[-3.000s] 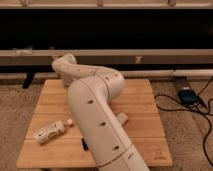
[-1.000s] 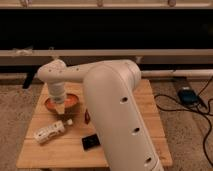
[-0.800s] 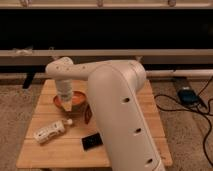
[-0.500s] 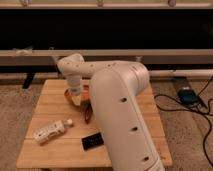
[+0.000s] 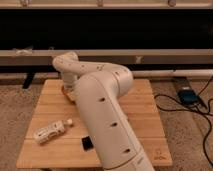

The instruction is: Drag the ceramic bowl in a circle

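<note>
The ceramic bowl (image 5: 65, 92) shows only as a small orange sliver at the back left of the wooden table (image 5: 145, 115). The rest of it is hidden behind my arm. My gripper (image 5: 68, 86) hangs down from the wrist right over the bowl, at its near edge. The big white arm (image 5: 102, 115) rises from the table's front, bends left and covers the middle of the table.
A white bottle (image 5: 50, 132) lies on the front left of the table. A small black object (image 5: 87, 144) sits beside the arm near the front edge. A blue box (image 5: 186, 95) with cables lies on the carpet to the right. A dark wall with a ledge runs behind.
The gripper and the orange bowl have moved from the table's left middle toward the back and to the right. The arm now hides most of the bowl.
</note>
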